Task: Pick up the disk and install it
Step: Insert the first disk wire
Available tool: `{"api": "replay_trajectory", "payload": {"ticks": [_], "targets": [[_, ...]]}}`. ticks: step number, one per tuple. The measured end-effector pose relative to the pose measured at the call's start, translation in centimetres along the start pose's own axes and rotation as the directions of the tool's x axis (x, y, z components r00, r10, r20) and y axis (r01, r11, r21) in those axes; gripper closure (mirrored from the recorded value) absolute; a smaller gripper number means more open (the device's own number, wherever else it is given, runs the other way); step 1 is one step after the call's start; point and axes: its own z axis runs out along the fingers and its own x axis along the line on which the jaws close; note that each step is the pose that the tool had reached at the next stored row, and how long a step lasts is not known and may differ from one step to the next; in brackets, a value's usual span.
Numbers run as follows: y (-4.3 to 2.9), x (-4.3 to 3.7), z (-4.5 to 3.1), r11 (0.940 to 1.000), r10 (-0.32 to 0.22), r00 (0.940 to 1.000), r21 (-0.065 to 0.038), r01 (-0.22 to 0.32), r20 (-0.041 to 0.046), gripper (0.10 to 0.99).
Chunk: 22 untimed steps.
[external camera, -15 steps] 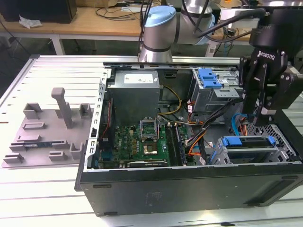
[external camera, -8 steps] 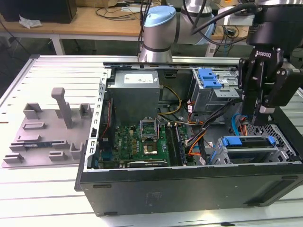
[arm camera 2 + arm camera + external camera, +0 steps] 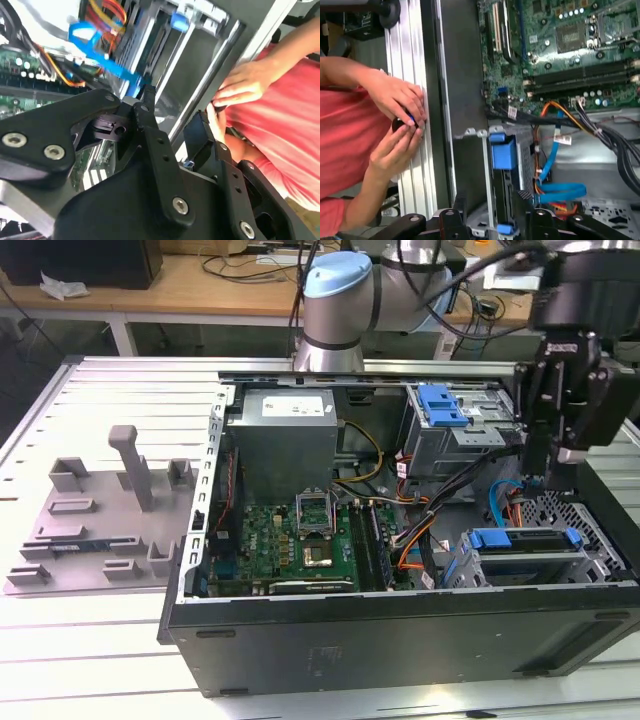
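One short drop separates the gripper (image 3: pixel 548 472) from the disk (image 3: pixel 522 540), which lies in its blue carrier low inside the open computer case (image 3: pixel 400 640), at the exterior view's right, long axis along that view's left-right. The jaws stand spread and empty, straddling the disk's narrow width from above.

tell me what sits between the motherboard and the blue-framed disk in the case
A loose bundle of cables, orange and black among them, fills the gap between the motherboard and the disk, seen in the exterior view.
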Motion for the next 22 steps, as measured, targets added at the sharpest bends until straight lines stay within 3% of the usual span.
{"api": "replay_trajectory", "payload": {"ticks": [3,5,7,9,17,19,22], "targets": [[-1.72,-0.81,0.14,1.0000,-0.003,1.0000,-0.006,0.003,-0.0026,0.584],[-1.96,-1.92,-0.21,1.0000,-0.003,0.9999,-0.005,0.003,-0.0140,0.584],[-1.99,-3.52,-0.77,1.0000,-0.002,0.9994,-0.003,0.002,-0.0351,0.584],[-1.92,-4.35,-0.86,1.0000,-0.002,0.9992,-0.003,0.002,-0.0402,0.584],[-1.95,-4.38,-0.13,1.0000,0.000,0.9998,-0.006,0.000,-0.0186,0.584],[-1.95,-4.37,0.04,1.0000,0.001,1.0000,-0.006,-0.001,-0.0074,0.584],[-1.95,-4.43,0.22,1.0000,0.002,1.0000,-0.007,-0.002,-0.0018,0.584]]}}
